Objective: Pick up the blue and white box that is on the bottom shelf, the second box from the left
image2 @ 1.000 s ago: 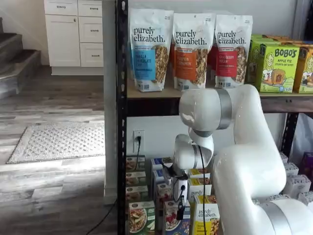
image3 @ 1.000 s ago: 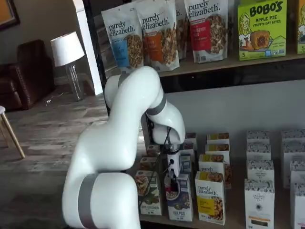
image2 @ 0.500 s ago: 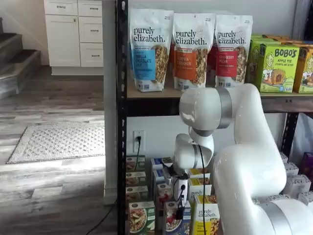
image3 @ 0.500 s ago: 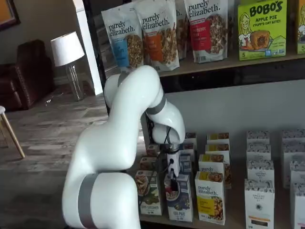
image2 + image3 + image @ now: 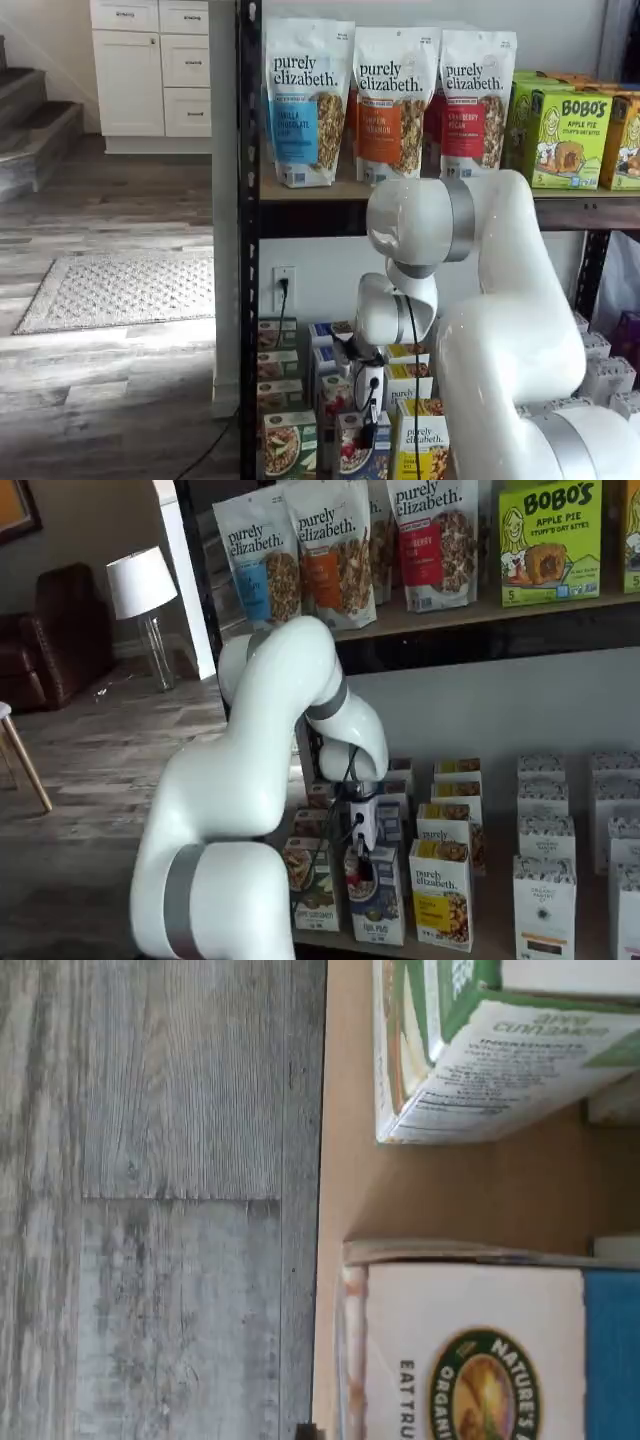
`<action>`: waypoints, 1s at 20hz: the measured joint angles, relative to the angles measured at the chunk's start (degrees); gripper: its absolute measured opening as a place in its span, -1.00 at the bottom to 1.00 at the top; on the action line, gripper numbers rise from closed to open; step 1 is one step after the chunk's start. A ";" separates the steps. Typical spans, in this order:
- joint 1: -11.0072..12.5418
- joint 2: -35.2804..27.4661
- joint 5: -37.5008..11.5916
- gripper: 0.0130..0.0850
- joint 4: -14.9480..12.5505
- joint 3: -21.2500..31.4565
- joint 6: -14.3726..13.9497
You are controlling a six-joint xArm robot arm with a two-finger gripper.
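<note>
1. Right now the blue and white box point(image 5: 378, 905) stands upright on the bottom shelf point(image 5: 492, 910), in the front row at the shelf's open edge
2. Its long axis runs straight up and down, with the white band uppermost and the blue part below it
3. Its printed front, with a bowl picture, faces out of the rack toward the room in both shelf views point(image 5: 352, 450)
4. A green-fronted carton point(image 5: 312, 885) stands just beside it on one side and a yellow-fronted carton point(image 5: 440, 895) just beside it on the other, both upright and facing the same way
5. More cartons stand in rows behind these three, deeper into the rack
6. The white arm point(image 5: 270, 740) bends down in front of the rack, and its wrist hangs directly over the blue and white box
7. The black fingers point(image 5: 352, 863) reach down to the top of the box; from these angles I cannot tell whether the jaws are clenched on it or only set around it
8. The wrist view looks down on the box's top point(image 5: 470, 1340), white with a round green and gold logo and a blue patch at one end
9. That view also shows the green carton point(image 5: 470, 1070) near it, a strip of tan shelf board point(image 5: 345, 1160) between them, and grey plank floor point(image 5: 150, 1200) beyond the shelf's edge
10. Tall granola bags point(image 5: 385, 105) stand on the wooden tier above
</note>
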State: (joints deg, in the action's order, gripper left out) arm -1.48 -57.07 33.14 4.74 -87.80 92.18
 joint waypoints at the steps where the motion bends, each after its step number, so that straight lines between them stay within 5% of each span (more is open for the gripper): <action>1: 0.01 0.04 0.02 0.33 0.02 0.06 0.02; 9: -0.02 0.39 0.16 -0.11 0.42 0.43 0.33; 20: -0.10 1.15 0.03 -0.11 1.00 1.46 0.77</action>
State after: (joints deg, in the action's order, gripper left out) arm -1.57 -55.92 33.17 5.74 -86.34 92.95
